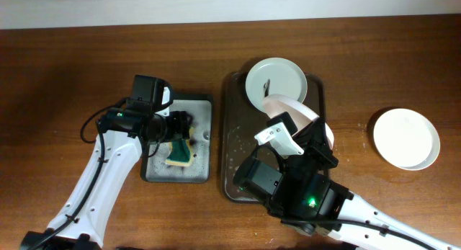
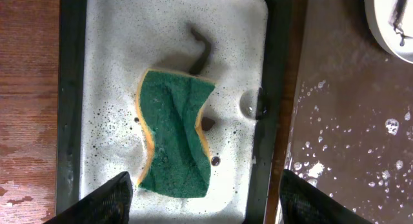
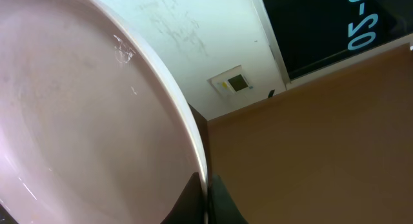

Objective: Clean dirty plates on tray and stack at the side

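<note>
Jaws of right gripper [image 3: 208, 201] pinch tilted plate [image 3: 77, 121] rim above tray [image 1: 234, 149].

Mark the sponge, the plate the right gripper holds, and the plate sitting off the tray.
sponge [image 2: 175, 130], left wrist view, middle of its green face.
pinkish plate [image 3: 77, 121], right wrist view, inner surface.
side plate [image 1: 405, 138], overhead view, centre of its well.

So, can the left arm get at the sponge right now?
Probably yes: the left pincer hangs open directly above the sponge in the grey basin, and nothing covers it.
</note>
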You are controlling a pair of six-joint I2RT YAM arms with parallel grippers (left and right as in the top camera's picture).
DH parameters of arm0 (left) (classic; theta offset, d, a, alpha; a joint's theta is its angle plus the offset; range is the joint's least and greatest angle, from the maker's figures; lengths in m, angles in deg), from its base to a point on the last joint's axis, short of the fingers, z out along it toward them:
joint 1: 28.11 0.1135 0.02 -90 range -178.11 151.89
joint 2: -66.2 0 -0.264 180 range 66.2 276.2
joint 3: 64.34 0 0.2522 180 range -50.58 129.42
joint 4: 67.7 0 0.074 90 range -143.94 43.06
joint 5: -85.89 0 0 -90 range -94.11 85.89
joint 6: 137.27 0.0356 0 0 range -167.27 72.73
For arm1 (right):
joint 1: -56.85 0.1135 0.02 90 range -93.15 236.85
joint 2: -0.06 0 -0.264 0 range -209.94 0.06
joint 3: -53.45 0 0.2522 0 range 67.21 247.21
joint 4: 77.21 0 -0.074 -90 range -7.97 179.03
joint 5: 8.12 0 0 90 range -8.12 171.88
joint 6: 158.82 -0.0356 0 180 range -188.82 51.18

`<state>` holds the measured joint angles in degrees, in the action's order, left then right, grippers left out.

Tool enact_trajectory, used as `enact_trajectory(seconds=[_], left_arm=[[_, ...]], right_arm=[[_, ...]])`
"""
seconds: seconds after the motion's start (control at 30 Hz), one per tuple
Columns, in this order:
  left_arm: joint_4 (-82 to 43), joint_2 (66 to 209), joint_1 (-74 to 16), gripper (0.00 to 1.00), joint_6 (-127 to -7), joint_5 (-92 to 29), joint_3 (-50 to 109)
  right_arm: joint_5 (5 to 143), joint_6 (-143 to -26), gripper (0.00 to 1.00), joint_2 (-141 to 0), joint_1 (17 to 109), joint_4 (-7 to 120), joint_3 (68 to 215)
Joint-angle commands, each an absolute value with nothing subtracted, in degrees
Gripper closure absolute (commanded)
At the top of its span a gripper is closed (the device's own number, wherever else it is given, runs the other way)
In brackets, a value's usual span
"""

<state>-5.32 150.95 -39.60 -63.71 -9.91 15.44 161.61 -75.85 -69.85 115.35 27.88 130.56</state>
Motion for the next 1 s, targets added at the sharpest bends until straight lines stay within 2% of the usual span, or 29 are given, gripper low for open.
enact_trajectory(seconds=[0.0, 0.1, 0.17, 0.23, 0.3, 0.4, 0.5, 0.7, 0.8, 0.87, 0.97], left_arm=[[-5.28, 150.38, -39.56, 0.29, -63.45, -10.74, 16.27], [-5.28, 150.38, -39.56, 0.28, -63.45, -10.74, 16.27], [-5.28, 150.38, -39.56, 0.29, -63.45, -10.74, 16.27], [-5.26, 150.38, -39.56, 0.29, -63.45, -10.74, 16.27], [-4.86, 150.38, -39.56, 0.29, -63.45, -10.74, 16.27], [-4.43, 150.38, -39.56, 0.29, -63.45, -10.74, 16.27], [-4.45, 150.38, -39.56, 0.28, -63.45, -10.74, 16.27], [-4.4, 150.38, -39.56, 0.28, -63.45, -10.74, 16.27], [-4.43, 150.38, -39.56, 0.28, -63.45, -10.74, 16.27], [-4.36, 150.38, -39.56, 0.28, -63.45, -10.76, 16.27], [-4.38, 150.38, -39.56, 0.27, -63.47, -10.78, 16.27]], right_arm=[[162.76, -76.15, 0.96, -68.98, 115.76, 27.95, 132.05], [153.52, -78.58, 0.96, -69.04, 115.37, 28.34, 132.03], [147.86, -84.0, 0.96, -70.11, 111.81, 28.34, 131.83], [143.73, -83.89, 0.96, -71.25, 109.05, 27.79, 131.85], [146.24, -83.96, 0.96, -71.64, 108.16, 24.19, 131.85], [141.48, -84.37, 0.96, -71.73, 108.03, 24.01, 131.81], [142.63, -89.14, 0.96, -71.71, 107.07, 24.62, 131.85], [142.31, -89.09, 0.96, -71.69, 107.07, 25.39, 131.83], [134.48, -94.49, 0.96, -71.69, 106.41, 25.41, 131.83], [123.01, -102.4, 0.96, -71.69, 101.75, 25.81, 131.83], [113.48, -102.25, 0.96, -71.45, 90.98, 26.13, 133.58]])
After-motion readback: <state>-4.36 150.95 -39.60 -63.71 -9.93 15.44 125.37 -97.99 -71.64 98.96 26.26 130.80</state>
